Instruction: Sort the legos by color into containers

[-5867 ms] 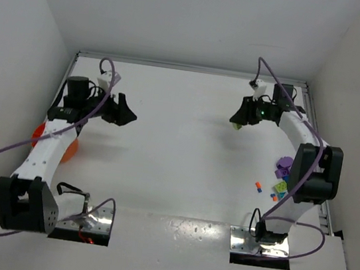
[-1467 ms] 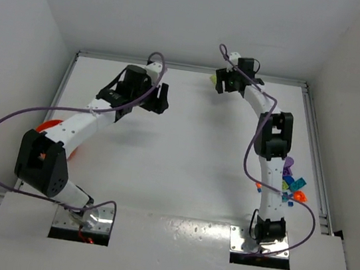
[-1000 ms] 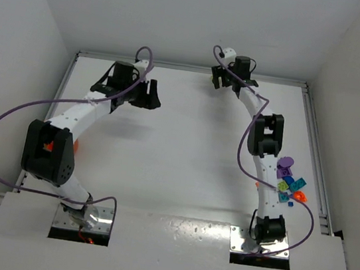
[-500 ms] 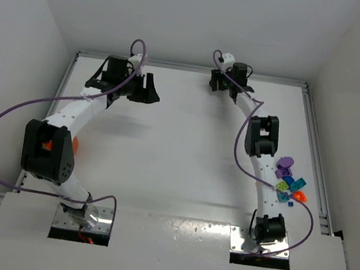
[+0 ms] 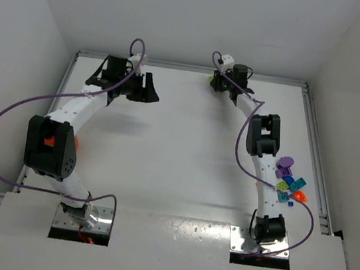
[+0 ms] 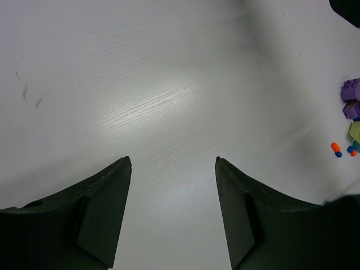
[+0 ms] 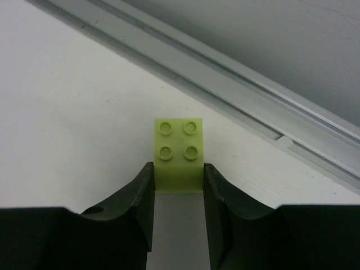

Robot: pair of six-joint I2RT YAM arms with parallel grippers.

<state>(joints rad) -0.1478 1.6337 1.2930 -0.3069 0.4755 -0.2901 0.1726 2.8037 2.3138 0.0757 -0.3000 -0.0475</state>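
A lime green lego (image 7: 179,149) with four studs lies on the white table beside the far metal rail. My right gripper (image 7: 177,169) is shut on it, a fingertip pressed to each side; from above it sits at the far edge (image 5: 214,81). The other legos (image 5: 290,183), purple, teal-blue, green and orange, are heaped by the right arm and also show at the left wrist view's right edge (image 6: 351,107). My left gripper (image 6: 173,160) hangs open over bare table, at the back left (image 5: 147,90) from above. Only a sliver of the orange container (image 5: 74,142) peeks out behind the left arm.
A metal rail (image 7: 264,107) runs along the table's far edge just past the lime brick, with the grey wall behind it. Purple cables loop off both arms. The right arm stretches long over the table's right side.
The right jaws have narrowed slightly from part open onto the lime green brick at the far edge. The left arm has shifted and its jaws stay open.
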